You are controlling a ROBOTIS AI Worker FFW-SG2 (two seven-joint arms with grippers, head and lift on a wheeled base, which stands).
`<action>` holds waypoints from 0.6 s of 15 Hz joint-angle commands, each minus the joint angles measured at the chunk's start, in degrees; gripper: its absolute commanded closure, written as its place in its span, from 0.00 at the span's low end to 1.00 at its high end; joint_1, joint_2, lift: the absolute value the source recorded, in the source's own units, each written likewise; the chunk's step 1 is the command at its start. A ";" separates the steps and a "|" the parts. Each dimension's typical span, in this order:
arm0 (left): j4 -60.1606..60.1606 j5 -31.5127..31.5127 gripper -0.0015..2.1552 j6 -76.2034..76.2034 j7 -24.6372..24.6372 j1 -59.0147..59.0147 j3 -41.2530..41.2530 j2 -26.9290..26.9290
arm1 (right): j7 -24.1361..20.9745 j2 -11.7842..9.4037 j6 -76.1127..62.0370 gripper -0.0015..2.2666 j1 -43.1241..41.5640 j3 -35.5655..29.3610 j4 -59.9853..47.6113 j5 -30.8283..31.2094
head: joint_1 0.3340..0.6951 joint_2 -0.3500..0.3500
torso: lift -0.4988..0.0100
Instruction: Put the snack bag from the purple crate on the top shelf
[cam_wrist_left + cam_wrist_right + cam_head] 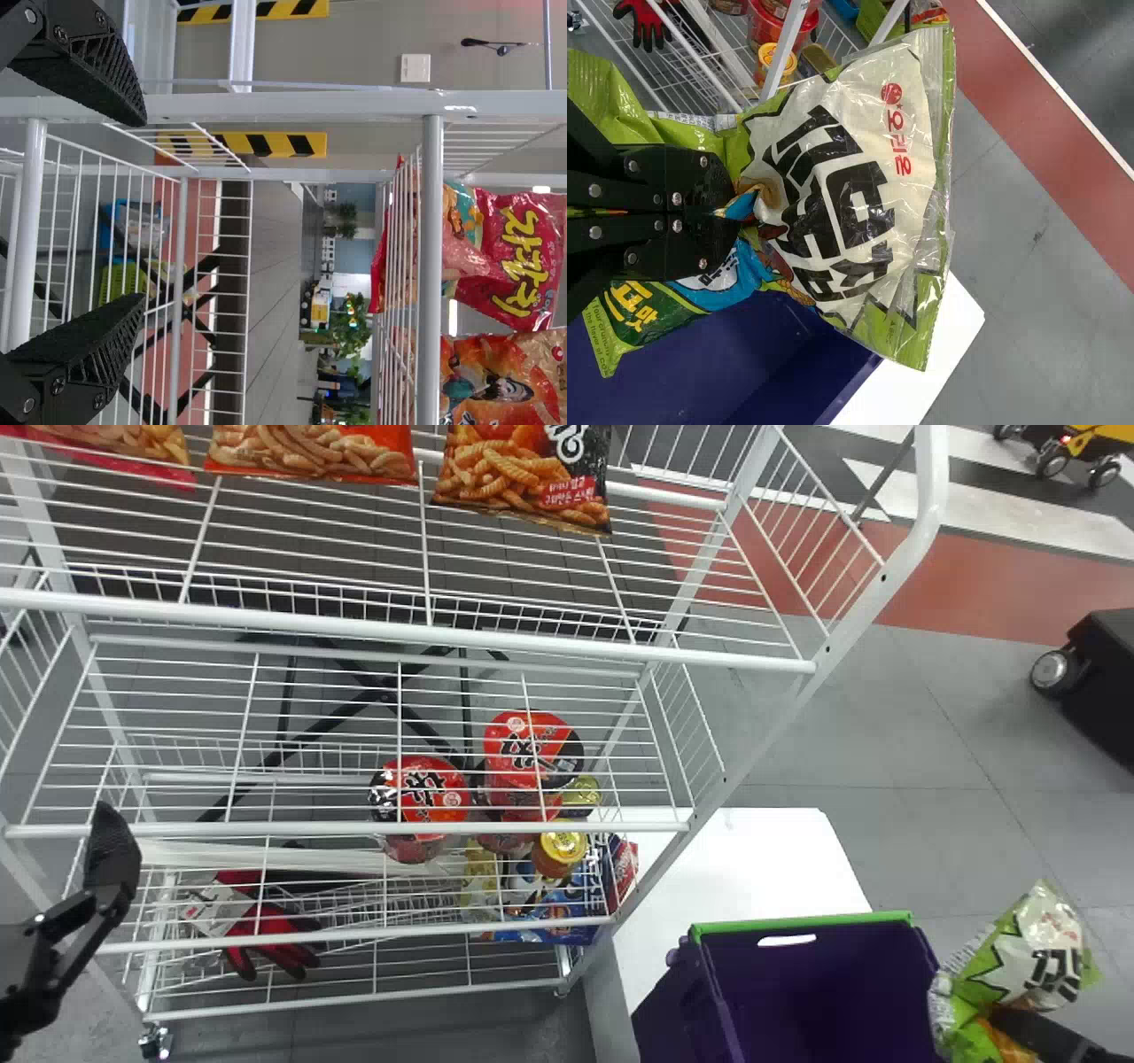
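In the head view my right gripper (pixel 1005 1019) is at the lower right, shut on the green-and-white snack bag (pixel 1045 957), beside the purple crate (pixel 815 965) with its green rim. In the right wrist view the fingers of this gripper (pixel 733 212) pinch the middle of the crumpled bag (pixel 859 186); the purple crate (pixel 735 372) lies beyond it. The white wire rack's top shelf (pixel 496 638) runs across the upper head view. My left gripper (pixel 112 850) is left of the rack's lower shelves; in the left wrist view this gripper (pixel 143 208) is open and empty.
Three snack bags (pixel 523 478) lie toward the back of the top shelf. Red noodle cups (pixel 421 788) and a pair of red gloves (pixel 275 930) are lower in the rack. The rack's right post (pixel 753 757) stands between the shelves and the crate, which is by a white surface (pixel 753 868).
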 commanded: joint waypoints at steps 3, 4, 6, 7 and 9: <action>-0.30 -0.16 0.06 0.35 0.06 0.21 0.00 0.25 | 0.46 -0.04 -0.03 0.99 0.17 -0.32 -0.06 0.29 | 1.00 0.00 | 0.55; -0.57 -0.16 0.06 0.52 0.06 0.21 0.00 0.34 | 0.55 -0.04 -0.03 0.99 0.26 -0.32 -0.06 0.29 | 1.00 0.00 | 0.56; -1.10 -0.16 0.06 0.88 0.15 0.30 0.00 0.51 | 0.82 0.05 -0.03 0.99 0.34 -0.32 -0.06 0.29 | 1.00 0.00 | 0.57; -1.18 -0.16 0.06 0.88 0.15 0.30 -0.09 0.51 | 0.82 0.05 -0.03 0.99 0.34 -0.41 -0.06 0.29 | 1.00 0.00 | 0.58; -1.18 -0.16 0.06 0.88 0.15 0.30 -0.09 0.51 | 1.61 0.22 0.67 0.99 0.34 -0.85 -0.50 -0.23 | 1.00 0.00 | 0.60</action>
